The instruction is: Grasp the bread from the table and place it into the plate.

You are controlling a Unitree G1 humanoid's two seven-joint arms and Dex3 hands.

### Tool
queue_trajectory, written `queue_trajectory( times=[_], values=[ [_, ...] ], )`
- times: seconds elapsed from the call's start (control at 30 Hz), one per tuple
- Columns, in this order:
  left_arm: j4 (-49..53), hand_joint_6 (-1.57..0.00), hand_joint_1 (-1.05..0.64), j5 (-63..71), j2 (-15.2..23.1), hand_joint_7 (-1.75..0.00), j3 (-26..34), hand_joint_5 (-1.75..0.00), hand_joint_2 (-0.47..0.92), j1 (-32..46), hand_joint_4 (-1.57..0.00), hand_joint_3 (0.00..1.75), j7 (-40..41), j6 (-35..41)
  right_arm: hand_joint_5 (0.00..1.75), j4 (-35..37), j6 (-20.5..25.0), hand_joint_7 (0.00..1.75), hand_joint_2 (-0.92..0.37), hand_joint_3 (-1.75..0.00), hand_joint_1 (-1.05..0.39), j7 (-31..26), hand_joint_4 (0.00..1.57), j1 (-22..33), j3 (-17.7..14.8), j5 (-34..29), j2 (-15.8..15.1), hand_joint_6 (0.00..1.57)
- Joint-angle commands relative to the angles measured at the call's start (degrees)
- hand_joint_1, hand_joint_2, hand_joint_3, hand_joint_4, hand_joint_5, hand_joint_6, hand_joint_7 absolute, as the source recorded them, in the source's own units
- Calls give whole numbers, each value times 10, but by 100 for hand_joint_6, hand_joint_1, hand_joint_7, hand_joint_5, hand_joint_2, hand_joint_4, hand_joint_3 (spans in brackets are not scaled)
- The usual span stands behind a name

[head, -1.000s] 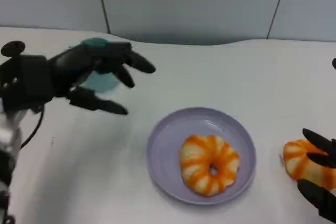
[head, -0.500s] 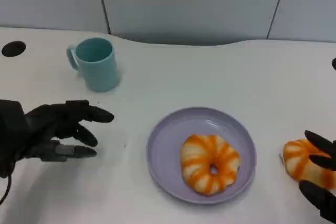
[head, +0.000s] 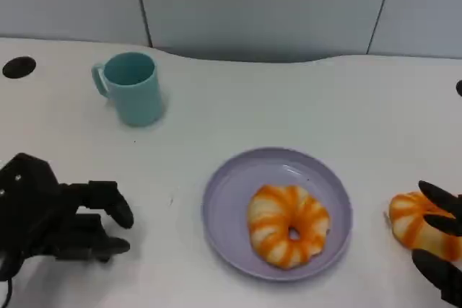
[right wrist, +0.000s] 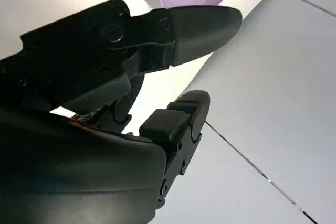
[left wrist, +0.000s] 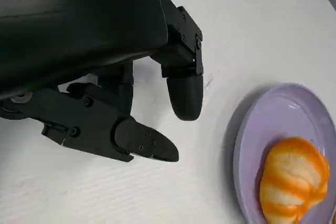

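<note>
My left hand (head: 50,214) was matte black throughout, its blocky segmented fingers (left wrist: 184,90) ending in rounded tips, small screws showing at the joints, under a smooth rounded shell. My right hand (head: 440,250) was the same black.

1. The plate (head: 224,210) sits on the desk (head: 303,106), near the front and middle.
2. One bread (head: 288,225) lies in the plate.
3. A second bread (head: 413,229) lies on the desk right of the plate, against the right hand (head: 442,250).
4. The cup (head: 132,89) stands far left.
5. The left hand (head: 65,218) is near left, well apart from the plate.
</note>
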Motion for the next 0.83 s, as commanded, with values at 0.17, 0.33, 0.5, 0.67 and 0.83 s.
queue_trajectory(
  times=[0.17,0.33,0.5,0.67,0.83],
  values=[
    [-188,-69,-22,-18,-25,-175,34,-175,86,130,-90,4,99,116,28,-14,2,0,-92,-31,-40,0,84,5,-7,5,-4,71],
    [-216,-68,-21,-29,-26,-175,34,-175,86,135,-86,5,100,161,31,-8,-7,0,-92,-31,-39,-3,84,3,-8,1,-6,71],
    [-228,-69,-22,-16,-21,-175,23,-175,85,126,-86,4,108,188,44,-11,1,0,-92,-31,-40,1,78,5,-9,4,-4,70],
    [-222,-68,-24,-6,-21,-175,15,-175,85,123,-85,5,115,176,48,-12,6,1,-92,-31,-40,3,76,6,-11,5,-5,69],
    [-185,-71,-24,3,-32,-175,11,-175,84,112,-87,5,131,128,44,3,2,0,-92,-31,-37,-6,71,0,-12,-3,-7,69]
  ],
)
